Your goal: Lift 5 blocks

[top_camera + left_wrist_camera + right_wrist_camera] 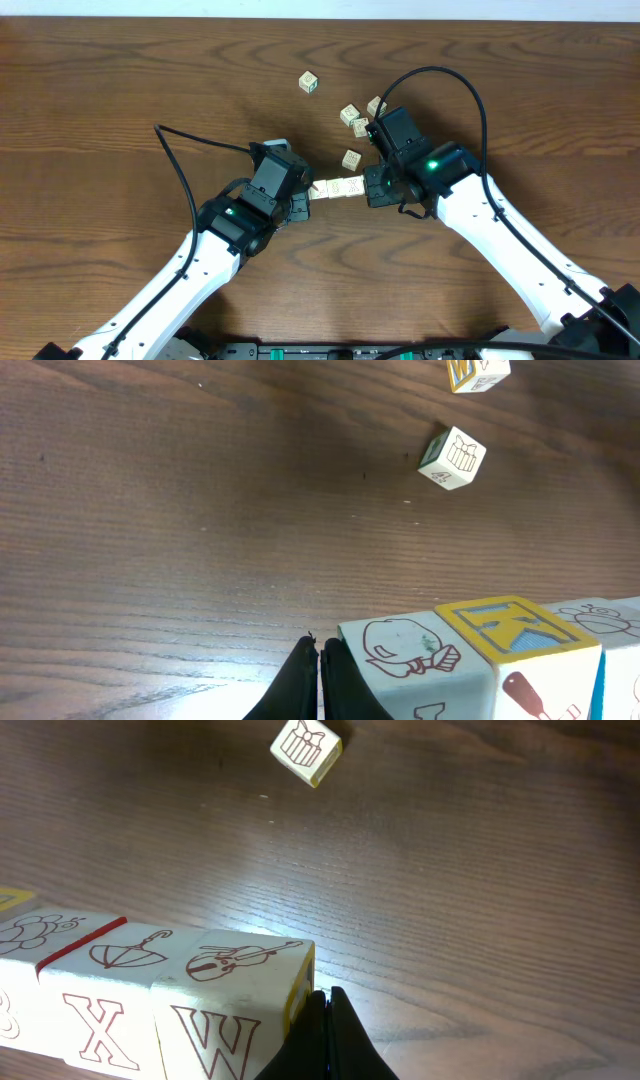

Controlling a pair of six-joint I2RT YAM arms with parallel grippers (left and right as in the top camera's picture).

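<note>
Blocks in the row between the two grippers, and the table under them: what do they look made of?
Blocks: likely painted wood; matte cream faces, printed red letters and line drawings, square edges. No grain shows, so plastic is possible. Table: wood or wood-look laminate; dark brown, fine straight grain, soft sheen under the light.

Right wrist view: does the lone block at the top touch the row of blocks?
Apart. The right wrist view shows bare table between the lone block and the row of blocks.
</note>
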